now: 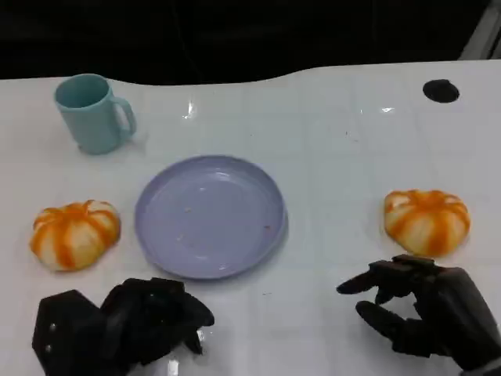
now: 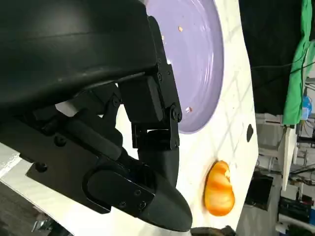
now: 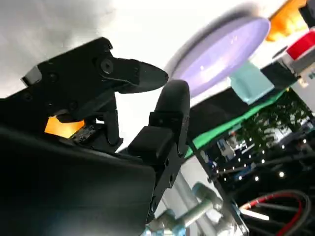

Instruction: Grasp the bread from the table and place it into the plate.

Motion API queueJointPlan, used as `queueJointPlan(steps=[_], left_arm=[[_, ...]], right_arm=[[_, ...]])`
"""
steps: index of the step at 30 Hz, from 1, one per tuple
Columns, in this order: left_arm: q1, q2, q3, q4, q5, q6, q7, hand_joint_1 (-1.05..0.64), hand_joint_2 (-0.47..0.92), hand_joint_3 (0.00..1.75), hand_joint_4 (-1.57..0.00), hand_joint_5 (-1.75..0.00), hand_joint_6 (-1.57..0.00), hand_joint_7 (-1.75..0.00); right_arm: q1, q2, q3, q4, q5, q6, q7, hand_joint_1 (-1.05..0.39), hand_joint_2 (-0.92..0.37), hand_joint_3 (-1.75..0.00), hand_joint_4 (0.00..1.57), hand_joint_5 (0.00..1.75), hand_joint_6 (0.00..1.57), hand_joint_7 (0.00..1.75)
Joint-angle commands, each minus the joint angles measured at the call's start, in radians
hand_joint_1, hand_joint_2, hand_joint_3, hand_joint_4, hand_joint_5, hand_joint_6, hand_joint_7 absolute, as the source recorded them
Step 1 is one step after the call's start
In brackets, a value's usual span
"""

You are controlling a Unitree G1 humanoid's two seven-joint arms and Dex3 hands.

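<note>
A: Nearest, the left hand (image 1: 125,321) is being kept curled on nothing; the right hand (image 1: 427,309) is being held spread, empty, just near of the right bread (image 1: 427,221).

B: Nothing is being carried yet. The plate (image 1: 210,215) is lying bare at centre; another bread (image 1: 74,233) is sitting left of it on the surface (image 1: 337,141).

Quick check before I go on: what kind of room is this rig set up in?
Probably a lab or test workshop, not a kitchen. The table is bare white with only a plate, a cup and two breads on it, and the wrist views show a green cloth and cables behind it.
</note>
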Motion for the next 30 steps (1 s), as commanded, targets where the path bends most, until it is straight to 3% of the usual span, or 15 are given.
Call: queueJointPlan(steps=[1,4,9,20,30], left_arm=[[0.018,0.008,0.003,-0.006,0.003,0.016,0.007,-1.04,0.8,0.04,-0.91,-1.47,-1.47,-0.45],[0.021,0.007,0.002,-0.013,0.001,0.021,0.007,-1.03,0.8,0.04,-0.91,-1.47,-1.47,-0.45],[0.016,0.006,0.003,-0.002,0.003,0.012,0.005,-1.04,0.8,0.04,-0.91,-1.49,-1.47,-0.44],[0.014,0.001,0.005,0.005,0.005,0.006,0.009,-1.05,0.8,0.03,-0.91,-1.48,-1.47,-0.43],[0.021,-0.002,0.004,-0.008,0.003,0.016,0.012,-1.04,0.8,0.03,-0.91,-1.48,-1.48,-0.43]], right_arm=[[0.018,-0.03,-0.032,-0.059,0.023,0.031,0.02,-0.37,-0.83,-0.33,0.57,0.62,0.75,0.13],[0.02,-0.045,-0.048,-0.103,0.011,0.061,0.024,-0.39,-0.91,-0.16,0.49,0.43,0.67,0.03],[0.017,-0.078,-0.075,-0.174,-0.015,0.148,0.05,-0.44,-0.92,-0.13,0.37,0.3,0.55,0.0],[0.008,-0.139,-0.101,-0.313,-0.068,0.375,0.173,-0.49,-0.92,-0.08,0.13,0.14,0.27,0.0],[-0.048,-0.138,-0.063,-0.348,-0.135,0.601,0.315,-0.52,-0.9,-0.04,0.0,0.1,0.18,0.0]])
